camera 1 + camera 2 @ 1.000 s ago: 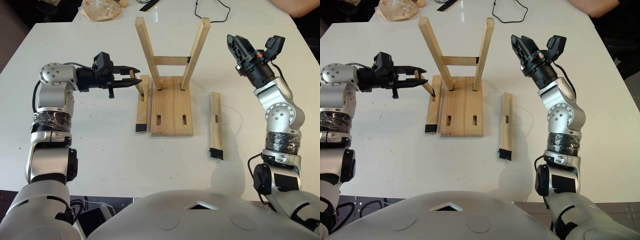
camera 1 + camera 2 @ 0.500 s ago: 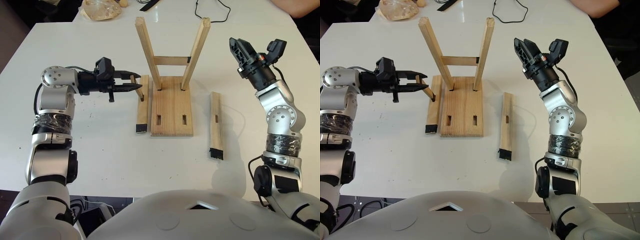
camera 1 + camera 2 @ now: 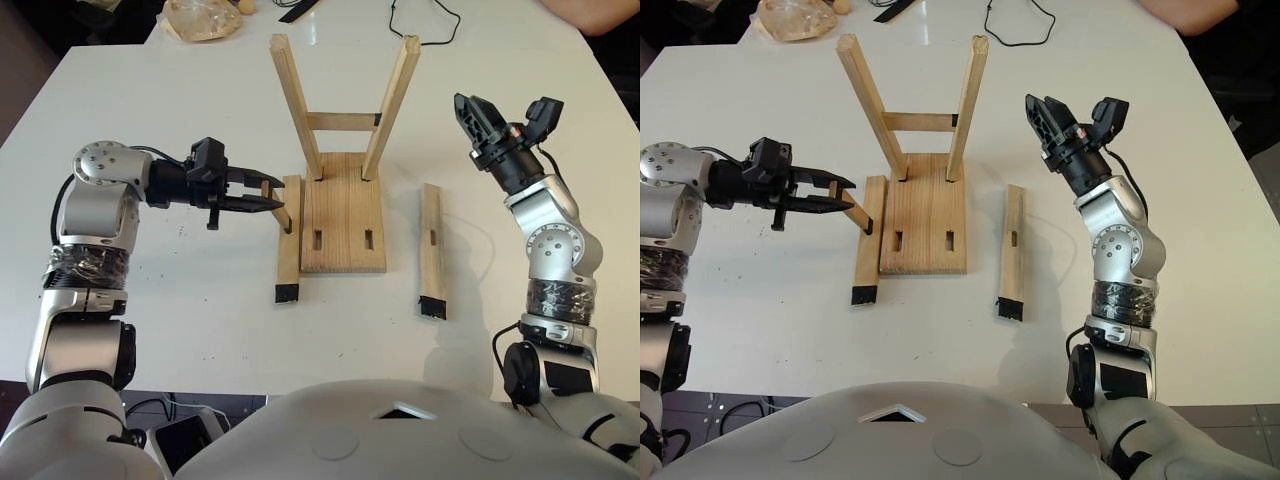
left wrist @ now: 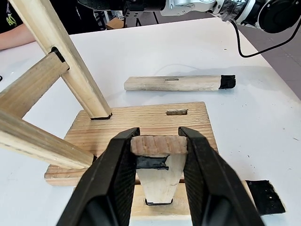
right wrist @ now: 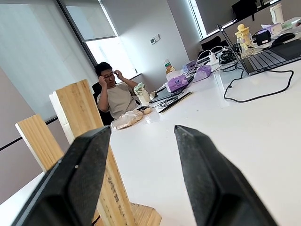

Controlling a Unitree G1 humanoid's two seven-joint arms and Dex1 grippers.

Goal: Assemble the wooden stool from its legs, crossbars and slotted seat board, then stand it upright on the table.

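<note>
Now, nearest risk: the loose leg (image 3: 289, 240) lies just beside the seat board's (image 3: 343, 215) left side, black-capped end toward the counter's near edge; its only hold is the short crossbar (image 4: 159, 145) plugged into it, so I judge it could swing or drop off that joint if raised
Left pincer: the left pincer (image 3: 265, 200) is clenched on the short crossbar's top end; a narrow bite, likely to twist if the leg drags on the counter
Second leg: the second leg (image 3: 431, 250) lies right of the seat board, apart from it and untouched; little hazard where it is
Board risk: the seat board rests unclamped; a sideways shove from the loose leg would probably slide it
Frame risk: the standing legs (image 3: 298, 105), joined by the upper crossbar (image 3: 340, 121), rise splayed from the far slots; a knock could lever them out
Right pincer: the right pincer (image 5: 141, 134) is released, fingers spread on nothing, raised over the right side and well apart from the board, so nothing steadies it
Surface: white counter (image 3: 180, 300), smooth, offering wood little grip
Far edge: a crinkled bag (image 3: 203, 18) near the far left corner, a dark cable (image 3: 425, 25) along the far edge
</note>
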